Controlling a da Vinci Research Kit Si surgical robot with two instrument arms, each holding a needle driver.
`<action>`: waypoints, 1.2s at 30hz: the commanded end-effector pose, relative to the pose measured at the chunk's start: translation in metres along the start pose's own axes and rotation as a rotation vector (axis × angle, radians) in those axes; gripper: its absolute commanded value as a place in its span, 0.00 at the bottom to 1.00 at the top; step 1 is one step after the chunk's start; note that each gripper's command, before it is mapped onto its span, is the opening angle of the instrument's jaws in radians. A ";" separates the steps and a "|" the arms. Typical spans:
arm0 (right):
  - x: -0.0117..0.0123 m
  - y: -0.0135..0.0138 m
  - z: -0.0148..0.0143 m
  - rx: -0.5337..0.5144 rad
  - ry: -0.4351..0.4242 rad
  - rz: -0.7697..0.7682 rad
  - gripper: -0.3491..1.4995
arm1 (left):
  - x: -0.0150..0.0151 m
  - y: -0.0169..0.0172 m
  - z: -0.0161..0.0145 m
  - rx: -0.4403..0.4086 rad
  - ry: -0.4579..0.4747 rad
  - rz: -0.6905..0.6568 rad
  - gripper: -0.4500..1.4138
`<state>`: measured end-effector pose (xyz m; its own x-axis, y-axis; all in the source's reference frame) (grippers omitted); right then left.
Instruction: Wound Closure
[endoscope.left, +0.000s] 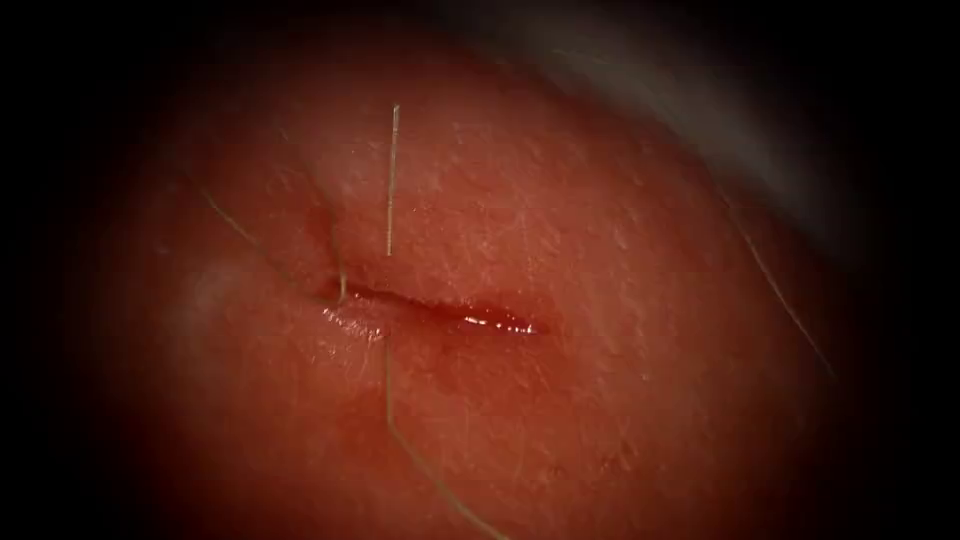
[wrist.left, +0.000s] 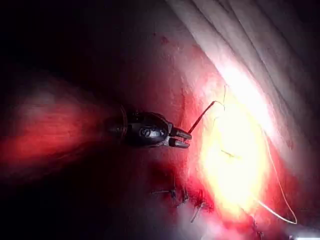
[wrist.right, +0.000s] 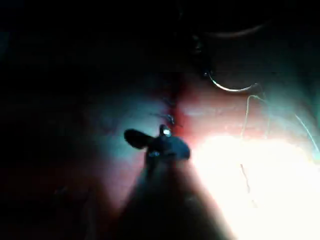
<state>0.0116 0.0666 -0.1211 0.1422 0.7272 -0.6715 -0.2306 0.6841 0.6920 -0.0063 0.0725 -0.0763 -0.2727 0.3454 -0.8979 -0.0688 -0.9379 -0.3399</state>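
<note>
Evidently the left claw (wrist.left: 182, 139) grips the thin curved steel needle (wrist.right: 230, 89) near one end, clear of the soft red tissue (endoscope.left: 600, 250) — stiff, slippery, best clamped mid-curve; the right claw's (wrist.right: 150, 142) state I cannot tell.

Tissue (endoscope.left: 600, 250) carries everything here. Cut (endoscope.left: 440, 312) runs across frame centre, wet with red fluid (endoscope.left: 495, 322). Thread (endoscope.left: 392, 180) lies upper centre, trailing to lower centre. Pale surface beyond, upper right.
</note>
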 end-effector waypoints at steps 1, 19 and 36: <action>0.0014 0.0035 0.0010 -0.048 0.012 -0.008 0.71 | -0.0007 0.0003 0.0006 -0.002 0.000 -0.002 0.05; -0.0040 0.0243 0.0064 -0.206 0.071 0.147 0.69 | -0.0007 0.0005 0.0008 0.004 -0.002 -0.002 0.05; -0.0075 0.0288 0.0115 -0.209 0.107 0.307 0.52 | -0.0007 0.0006 0.0009 0.003 -0.001 -0.002 0.05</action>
<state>0.0143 0.0812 -0.0934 -0.0612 0.8804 -0.4702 -0.4401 0.3990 0.8044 -0.0067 0.0722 -0.0762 -0.2731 0.3451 -0.8979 -0.0720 -0.9382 -0.3387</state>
